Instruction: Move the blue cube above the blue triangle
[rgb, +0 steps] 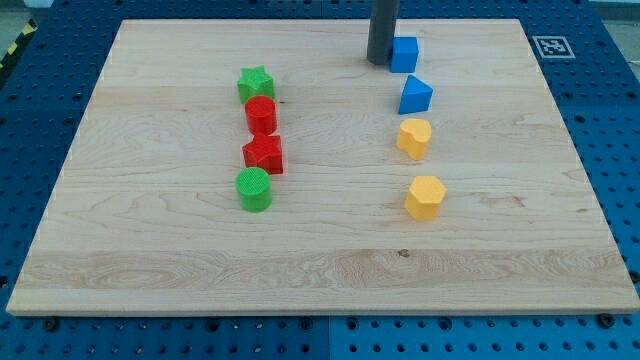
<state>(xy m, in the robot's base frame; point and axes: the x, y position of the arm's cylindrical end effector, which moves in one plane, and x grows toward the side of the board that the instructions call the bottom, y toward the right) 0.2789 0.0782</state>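
Note:
The blue cube (405, 54) sits near the view's top, right of centre. The blue triangle (415, 95) lies just below it, a small gap between them. My tip (381, 62) is the lower end of the dark rod that comes down from the view's top edge. It stands right against the blue cube's left side, and I cannot tell whether it touches. Both blocks rest on the wooden board (150, 250).
Below the blue triangle lie a yellow heart-like block (414, 138) and a yellow hexagon (425, 197). On the left stands a column: green star (256, 83), red cylinder (261, 115), red star (264, 154), green cylinder (254, 189). A blue pegboard surrounds the board.

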